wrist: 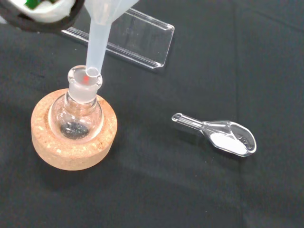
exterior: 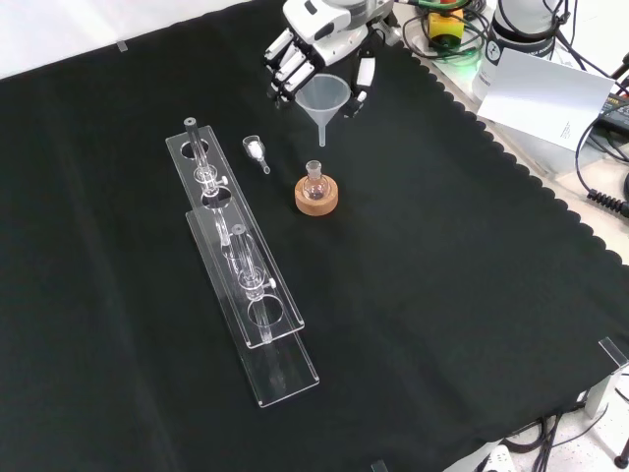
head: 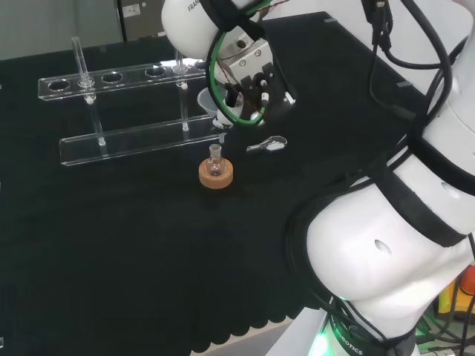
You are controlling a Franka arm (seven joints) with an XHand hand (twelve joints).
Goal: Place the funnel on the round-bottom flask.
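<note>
A clear plastic funnel [exterior: 323, 99] hangs in the air, stem down, with the hand [exterior: 313, 47] shut on its cone. Below it a small round-bottom flask [exterior: 314, 183] stands upright in a cork ring [exterior: 317, 198] on the black cloth. In the front view the stem tip is well above the flask's neck and a little beyond it. In the wrist view the funnel's stem [wrist: 96, 46] lines up over the flask's mouth [wrist: 85, 81], tip just above the neck. In the head view the funnel [head: 211, 104] shows to the left of the hand [head: 256, 87], above the flask [head: 215, 161].
A clear scoop holding white powder [exterior: 256, 150] lies on the cloth left of the flask in the front view; in the wrist view the scoop [wrist: 225, 138] lies apart from the cork ring [wrist: 71, 149]. A long clear tube rack [exterior: 236, 258] with a few glass tubes stands farther left.
</note>
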